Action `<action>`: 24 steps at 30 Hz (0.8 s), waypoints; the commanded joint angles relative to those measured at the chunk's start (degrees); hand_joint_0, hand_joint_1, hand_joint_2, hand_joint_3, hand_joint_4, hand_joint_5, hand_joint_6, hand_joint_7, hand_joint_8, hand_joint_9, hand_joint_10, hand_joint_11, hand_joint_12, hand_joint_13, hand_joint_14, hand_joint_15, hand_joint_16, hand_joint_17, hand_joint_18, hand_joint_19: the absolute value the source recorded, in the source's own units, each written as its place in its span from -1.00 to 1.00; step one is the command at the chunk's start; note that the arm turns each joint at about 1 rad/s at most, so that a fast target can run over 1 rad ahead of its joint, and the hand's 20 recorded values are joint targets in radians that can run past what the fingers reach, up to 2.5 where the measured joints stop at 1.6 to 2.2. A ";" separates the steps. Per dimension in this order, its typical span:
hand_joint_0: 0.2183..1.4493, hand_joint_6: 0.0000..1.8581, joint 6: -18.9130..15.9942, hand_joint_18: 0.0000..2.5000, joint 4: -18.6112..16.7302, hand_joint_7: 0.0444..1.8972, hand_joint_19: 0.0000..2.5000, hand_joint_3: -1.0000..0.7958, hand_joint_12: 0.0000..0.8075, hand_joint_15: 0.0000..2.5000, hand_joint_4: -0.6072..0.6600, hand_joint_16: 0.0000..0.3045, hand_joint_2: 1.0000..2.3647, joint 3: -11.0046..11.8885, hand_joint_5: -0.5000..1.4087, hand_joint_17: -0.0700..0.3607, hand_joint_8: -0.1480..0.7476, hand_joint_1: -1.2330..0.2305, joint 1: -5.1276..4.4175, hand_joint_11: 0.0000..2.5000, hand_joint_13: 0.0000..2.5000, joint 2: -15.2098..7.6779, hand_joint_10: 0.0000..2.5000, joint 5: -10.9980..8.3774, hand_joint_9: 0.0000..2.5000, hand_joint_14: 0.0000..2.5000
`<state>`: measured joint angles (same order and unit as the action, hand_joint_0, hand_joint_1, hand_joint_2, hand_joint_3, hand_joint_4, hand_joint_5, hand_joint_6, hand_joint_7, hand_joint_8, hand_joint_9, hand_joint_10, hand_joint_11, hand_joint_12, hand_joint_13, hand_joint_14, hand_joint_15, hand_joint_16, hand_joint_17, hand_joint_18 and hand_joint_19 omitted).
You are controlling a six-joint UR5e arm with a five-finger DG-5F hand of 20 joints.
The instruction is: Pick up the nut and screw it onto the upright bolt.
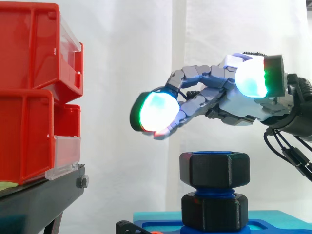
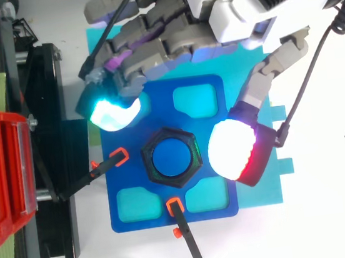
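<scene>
A black hexagonal nut (image 1: 214, 169) sits on top of the upright blue bolt (image 2: 171, 159), with blue thread showing beneath it. A second black nut (image 1: 214, 210) sits lower on the same bolt, against the blue base plate (image 2: 131, 203). My hand (image 1: 243, 102) hovers above the bolt, apart from the nut, its fingers relaxed and spread with nothing between them. From above, one glowing fingertip (image 2: 114, 114) lies to the upper left of the nut (image 2: 151, 145) and the thumb pad (image 2: 235, 149) to its right.
Red bins (image 1: 34, 97) are stacked on a black stand (image 1: 39, 200) at the left. Two black clamps with orange tips (image 2: 104, 165) (image 2: 185, 234) hold the blue plate, which rests on a teal sheet (image 2: 261, 187).
</scene>
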<state>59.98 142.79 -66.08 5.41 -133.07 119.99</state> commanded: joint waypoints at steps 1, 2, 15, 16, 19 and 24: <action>-0.66 -0.46 0.14 -0.99 0.03 -0.37 -1.00 -0.44 -0.21 -1.00 0.15 -0.73 -1.00 -0.01 -0.69 -0.25 -0.23 0.40 -0.49 -1.00 -0.74 0.01 -1.00 -0.28 -0.65 -1.00; -0.66 -0.46 0.14 -1.00 0.12 -0.40 -1.00 -0.44 -0.26 -1.00 0.13 -0.74 -1.00 -0.01 -0.70 -0.26 -0.31 0.42 -0.75 -1.00 -0.80 0.01 -1.00 -0.55 -0.70 -1.00; -0.66 -0.46 0.14 -1.00 4.34 -0.42 -1.00 -0.44 -0.29 -1.00 0.12 -0.73 -1.00 -0.01 -0.70 -0.25 -0.36 0.44 -2.86 -1.00 -0.90 -0.08 -1.00 -2.31 -0.78 -1.00; -0.66 -0.46 0.14 -1.00 4.43 -0.42 -1.00 -0.44 -0.29 -1.00 0.11 -0.74 -1.00 -0.10 -0.70 -0.25 -0.36 0.44 -2.86 -1.00 -0.90 0.01 -1.00 -2.31 -0.78 -1.00; -0.66 -0.46 -0.04 -1.00 4.95 -0.42 -1.00 -0.44 -0.30 -1.00 0.12 -0.74 -1.00 -0.10 -0.70 -0.25 -0.36 0.44 -2.86 -1.00 -0.91 0.01 -1.00 -2.31 -0.79 -1.00; -0.66 -0.46 -0.04 -1.00 6.54 -0.41 -1.00 -0.44 -0.31 -1.00 0.12 -0.73 -1.00 -0.10 -0.70 -0.25 -0.36 0.44 -2.95 -1.00 -0.92 -0.08 -1.00 -2.31 -0.80 -1.00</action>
<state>59.96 148.47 -66.17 2.49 -133.10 117.67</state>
